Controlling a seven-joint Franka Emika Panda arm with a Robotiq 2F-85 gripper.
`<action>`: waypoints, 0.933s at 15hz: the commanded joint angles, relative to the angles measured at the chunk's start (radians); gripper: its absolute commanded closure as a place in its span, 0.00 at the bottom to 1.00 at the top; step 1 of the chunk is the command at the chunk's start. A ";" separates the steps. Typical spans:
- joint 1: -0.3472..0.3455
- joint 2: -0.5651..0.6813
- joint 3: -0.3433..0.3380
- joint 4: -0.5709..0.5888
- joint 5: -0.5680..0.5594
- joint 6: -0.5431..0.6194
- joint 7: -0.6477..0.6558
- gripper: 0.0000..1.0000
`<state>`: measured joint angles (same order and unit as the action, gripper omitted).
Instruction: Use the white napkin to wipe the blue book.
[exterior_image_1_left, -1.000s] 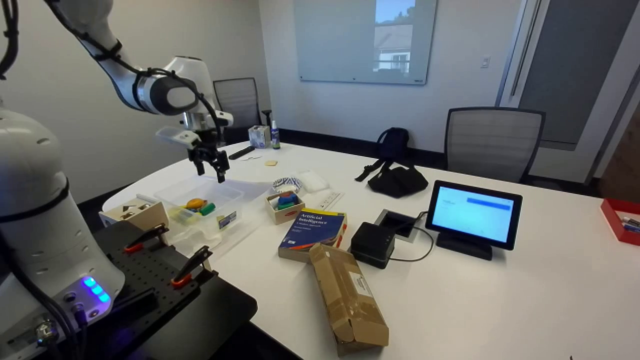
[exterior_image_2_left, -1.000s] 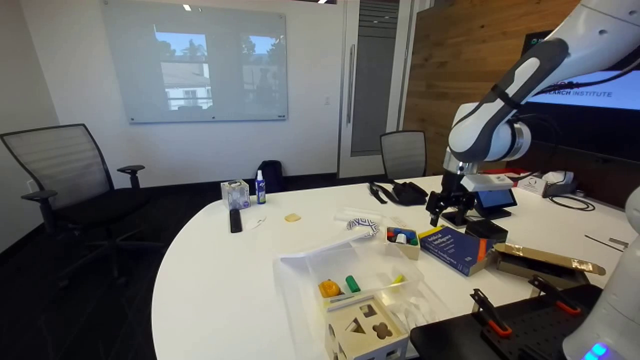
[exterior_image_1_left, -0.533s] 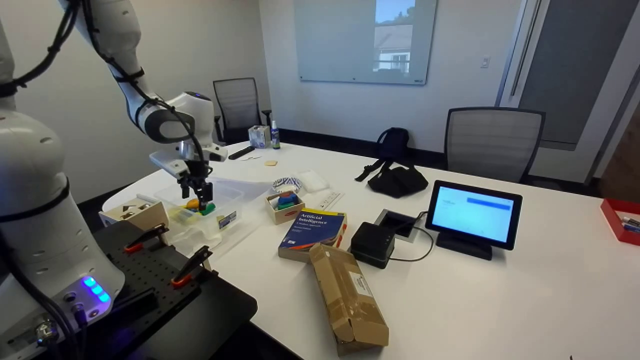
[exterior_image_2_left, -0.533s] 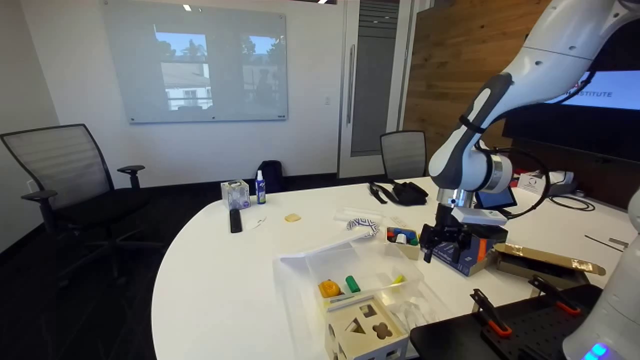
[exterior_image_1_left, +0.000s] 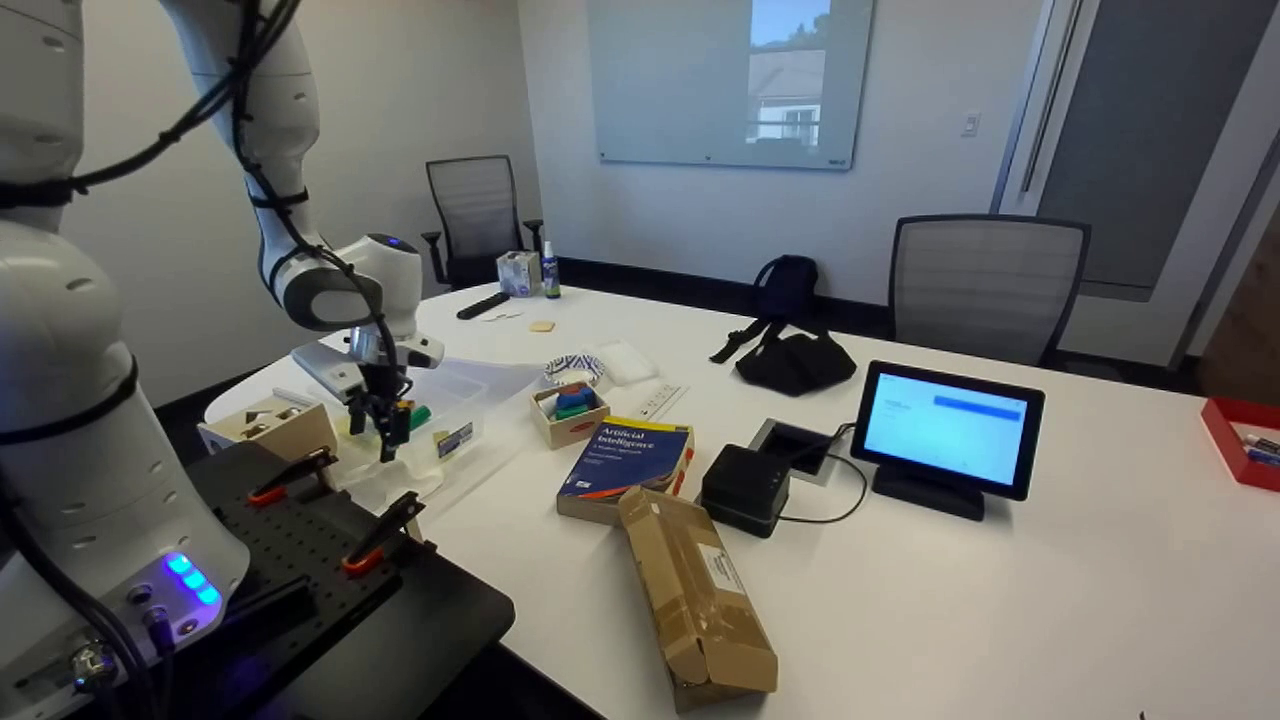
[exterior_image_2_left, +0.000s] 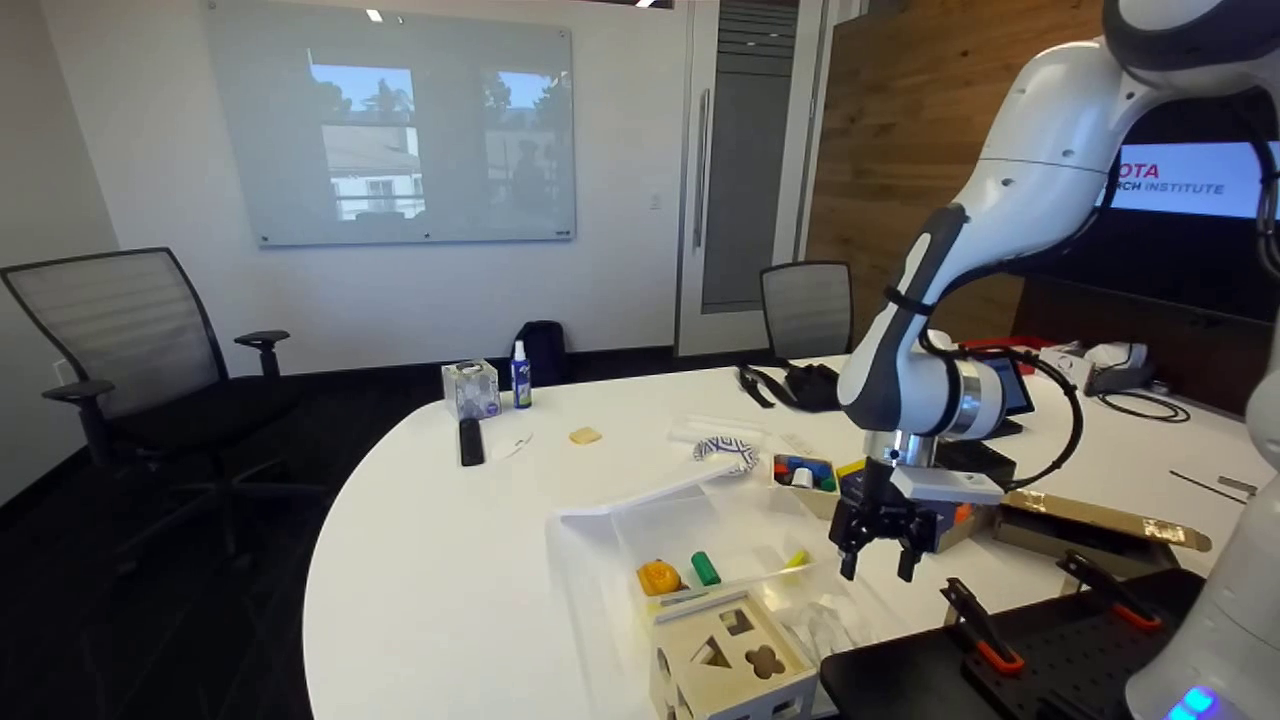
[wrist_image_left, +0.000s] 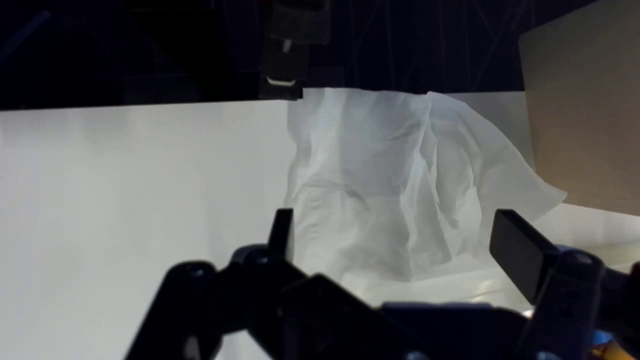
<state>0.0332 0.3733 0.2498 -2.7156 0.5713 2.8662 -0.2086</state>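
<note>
While the black, blunt-tipped gripper (wrist_image_left: 393, 228) stands with jaws spread, the napkin (wrist_image_left: 375, 172) lies below at the edge of the table (wrist_image_left: 125, 200), white, thin, creased; the book (exterior_image_1_left: 628, 460), a thick blue block banded yellow, lies well apart.

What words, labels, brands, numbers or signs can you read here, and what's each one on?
"Artificial Intelligence": blue book.
"A Modern Approach": blue book, smaller print.
"OTA": wall screen, start hidden.
"RCH INSTITUTE": wall screen, start hidden.
Too small or blurred to read: remaining print on the blue book, tablet, package label, bin label, spray bottle, tissue box and whiteboard mark.
</note>
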 joint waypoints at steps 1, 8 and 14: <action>-0.026 0.105 0.067 0.018 0.039 0.137 -0.033 0.00; -0.053 0.331 0.121 0.087 -0.165 0.387 0.070 0.00; 0.052 0.464 0.021 0.157 -0.442 0.507 0.182 0.25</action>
<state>0.0260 0.7864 0.3155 -2.5904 0.2041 3.3243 -0.0663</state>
